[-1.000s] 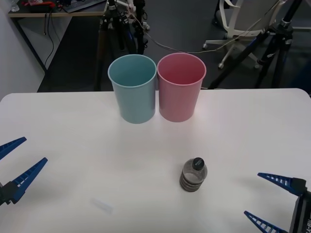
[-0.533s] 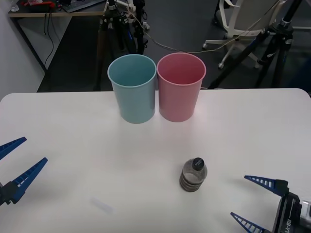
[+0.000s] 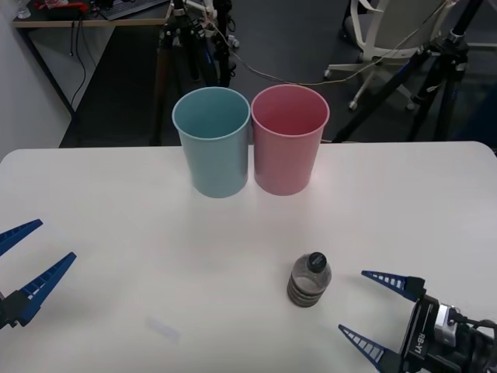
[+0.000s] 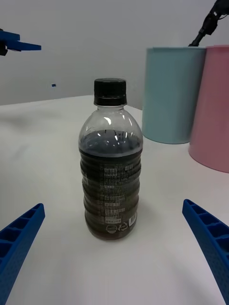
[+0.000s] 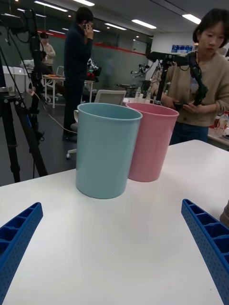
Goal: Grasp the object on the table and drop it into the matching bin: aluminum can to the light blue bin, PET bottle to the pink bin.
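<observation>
- The bottle stands upright on the bench, in the lower middle of the front frame, a little right of centre; its dark cap is on and dark liquid fills most of the ribbed body.
- From my right wrist the bottle stands straight ahead in the middle of the frame, between my two blue fingers but touching neither.
- My right pincer sits low at the lower right of the front frame, spread wide, its tips just beside the bottle and aimed at it.
- The pink bin stands upright in the upper middle of the frame, well apart from the bottle, and the blue bin stands touching it on its left.
- My left pincer rests at the lower left edge of the front frame, spread wide and holding nothing, well apart from the bottle and both bins.
- From my left wrist, both bins stand ahead, the blue bin nearer than the pink bin.
</observation>
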{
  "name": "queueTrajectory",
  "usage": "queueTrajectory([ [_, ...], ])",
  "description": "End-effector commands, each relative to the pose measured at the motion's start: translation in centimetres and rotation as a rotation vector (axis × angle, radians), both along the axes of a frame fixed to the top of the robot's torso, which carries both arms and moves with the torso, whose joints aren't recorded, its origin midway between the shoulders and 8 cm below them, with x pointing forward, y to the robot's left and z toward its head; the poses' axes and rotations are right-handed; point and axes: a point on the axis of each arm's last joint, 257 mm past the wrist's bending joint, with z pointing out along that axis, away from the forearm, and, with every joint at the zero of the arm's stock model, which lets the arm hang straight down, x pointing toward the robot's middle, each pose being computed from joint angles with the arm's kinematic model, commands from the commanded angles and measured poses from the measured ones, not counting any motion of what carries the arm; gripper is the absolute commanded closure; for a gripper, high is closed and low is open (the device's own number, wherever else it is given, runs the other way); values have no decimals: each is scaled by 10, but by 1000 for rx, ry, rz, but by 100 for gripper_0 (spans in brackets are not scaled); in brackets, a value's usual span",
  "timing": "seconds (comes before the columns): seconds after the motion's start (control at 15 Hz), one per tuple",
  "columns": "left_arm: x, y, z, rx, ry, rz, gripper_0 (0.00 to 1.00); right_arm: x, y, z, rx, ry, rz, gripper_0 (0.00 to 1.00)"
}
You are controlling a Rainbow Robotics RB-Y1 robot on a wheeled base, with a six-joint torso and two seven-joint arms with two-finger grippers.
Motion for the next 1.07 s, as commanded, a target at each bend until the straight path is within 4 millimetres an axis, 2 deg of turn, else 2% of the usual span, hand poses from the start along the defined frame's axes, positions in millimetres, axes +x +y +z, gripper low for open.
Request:
queueTrajectory([
  [0.07, 0, 0, 0, 0, 0, 0, 0, 14, 9, -11, 10, -2, 18, 0],
  [0.4, 0, 0, 0, 0, 0, 0, 0, 35, 35, -14, 3, -23, 13, 0],
  [1.07, 0, 0, 0, 0, 0, 0, 0, 59, 87, -12, 15, -48, 9, 0],
])
